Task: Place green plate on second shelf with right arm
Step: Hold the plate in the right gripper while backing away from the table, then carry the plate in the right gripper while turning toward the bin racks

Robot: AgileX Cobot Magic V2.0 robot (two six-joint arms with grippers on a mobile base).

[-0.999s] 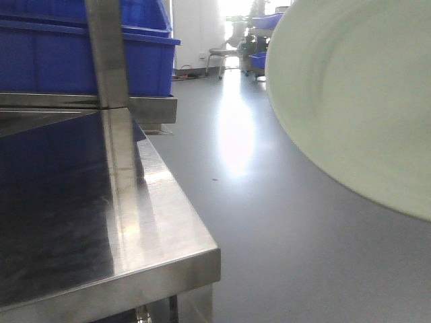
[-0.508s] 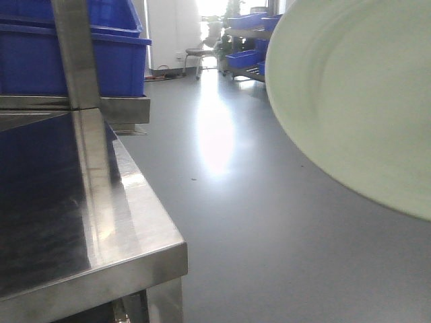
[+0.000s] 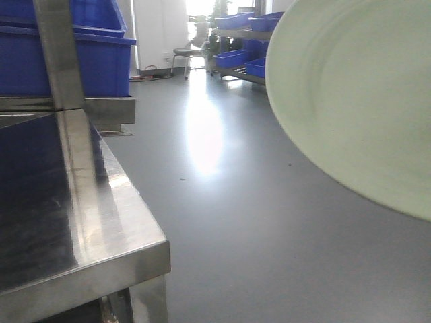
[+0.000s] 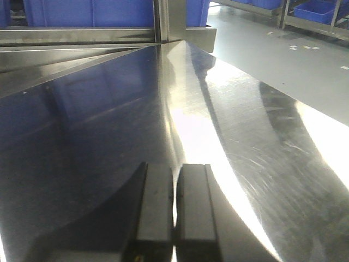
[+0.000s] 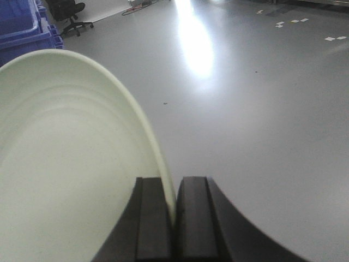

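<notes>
The green plate [image 3: 357, 101] fills the right of the front view, tilted on edge and held in the air above the floor. In the right wrist view my right gripper [image 5: 174, 185] is shut on the plate's rim, and the plate [image 5: 65, 164] spreads to the left of the fingers. A steel shelf unit [image 3: 67, 202] stands at the left, apart from the plate; which level is the second shelf I cannot tell. My left gripper [image 4: 175, 174] is shut with nothing in it, low over the steel surface [image 4: 109, 109].
A steel upright post [image 3: 57, 60] rises from the shelf, with blue crates [image 3: 101, 60] on a ledge behind it. Grey floor [image 3: 236, 222] lies between shelf and plate. Racks with blue bins [image 3: 242, 54] and a chair [image 3: 182, 54] stand far back.
The steel shelf, post and blue crates have slid leftward in the front view. The plate keeps its place in the frame.
</notes>
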